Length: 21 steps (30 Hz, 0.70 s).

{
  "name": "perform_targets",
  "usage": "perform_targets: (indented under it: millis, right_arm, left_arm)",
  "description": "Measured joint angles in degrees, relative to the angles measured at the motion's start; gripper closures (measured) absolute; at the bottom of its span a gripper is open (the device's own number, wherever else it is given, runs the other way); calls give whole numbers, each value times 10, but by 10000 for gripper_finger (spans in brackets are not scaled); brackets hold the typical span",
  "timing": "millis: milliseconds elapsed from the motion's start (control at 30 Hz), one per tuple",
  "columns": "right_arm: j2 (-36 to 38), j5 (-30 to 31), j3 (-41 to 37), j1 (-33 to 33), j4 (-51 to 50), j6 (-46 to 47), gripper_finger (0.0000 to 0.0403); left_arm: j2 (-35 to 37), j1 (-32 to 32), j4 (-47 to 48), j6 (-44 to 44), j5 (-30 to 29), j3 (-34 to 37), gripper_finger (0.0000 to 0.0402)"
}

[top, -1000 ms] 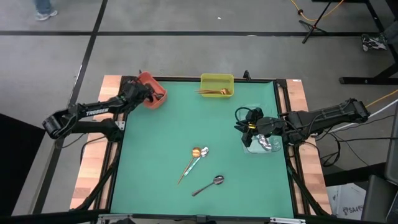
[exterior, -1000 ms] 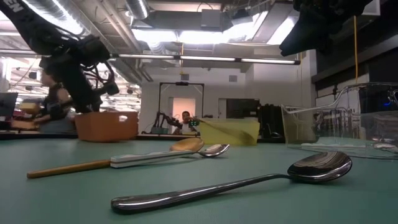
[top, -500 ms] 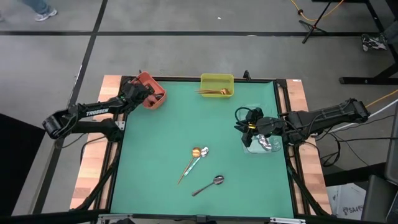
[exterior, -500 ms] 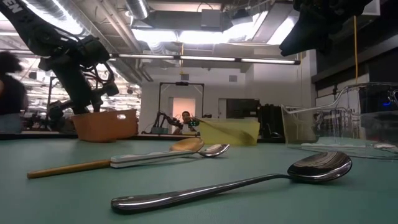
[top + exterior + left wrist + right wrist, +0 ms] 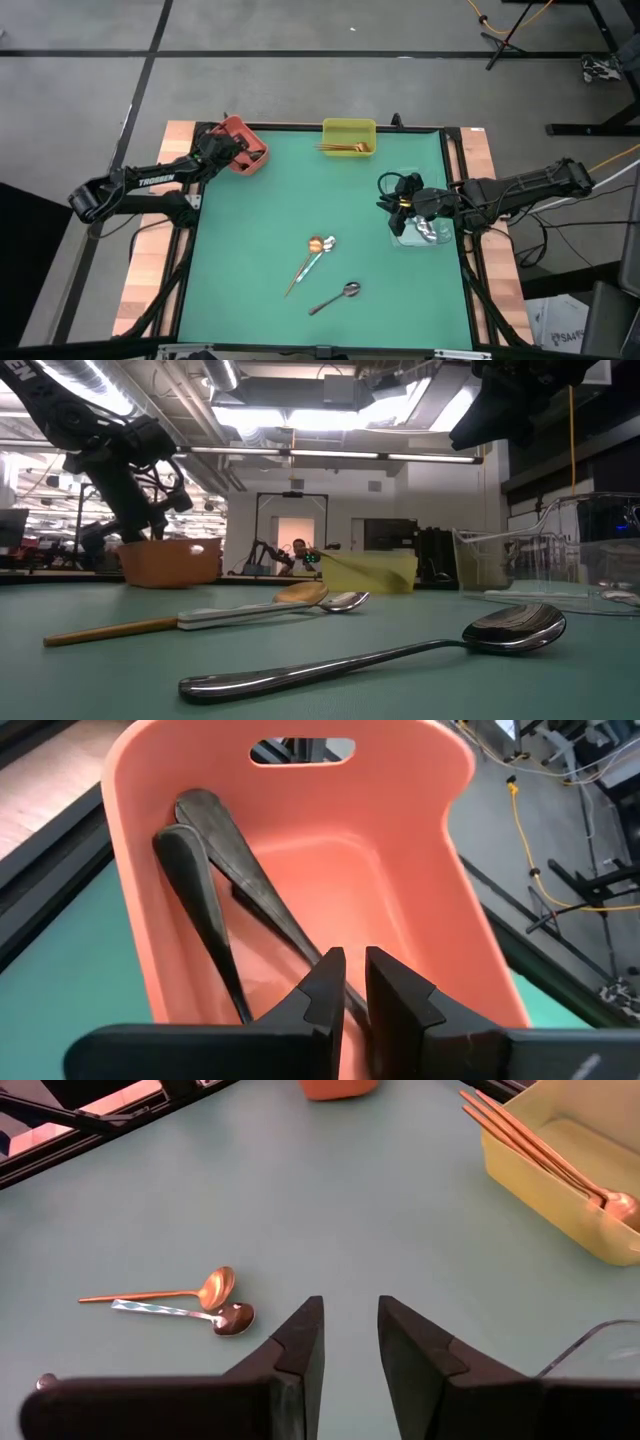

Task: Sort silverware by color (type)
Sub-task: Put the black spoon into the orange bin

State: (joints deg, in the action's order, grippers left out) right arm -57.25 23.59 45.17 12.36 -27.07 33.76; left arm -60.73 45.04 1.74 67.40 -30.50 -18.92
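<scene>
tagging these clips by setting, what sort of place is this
Probably a robotics lab or workshop in a large open industrial room. Two arms are mounted beside a green-topped table, exposed ducts and strip lights run overhead, and cables trail over the bare concrete floor.

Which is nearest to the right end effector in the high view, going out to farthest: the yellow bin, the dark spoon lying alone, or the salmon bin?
1. Yellow bin, at the far edge, nearest the right end effector.
2. Dark spoon, toward the near edge.
3. Salmon bin, far left corner.
</scene>
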Motion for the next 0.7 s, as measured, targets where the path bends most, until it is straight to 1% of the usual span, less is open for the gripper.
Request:
perform_targets:
  millis: [467,700]
  right_arm:
    - [0,0,0,0,0,0,315]
    - [0,-2,0,0,0,0,315]
  left_arm:
    - [1,-2,-67,-6,6,0,364]
    - [1,-25,-158,-108,8,0,375]
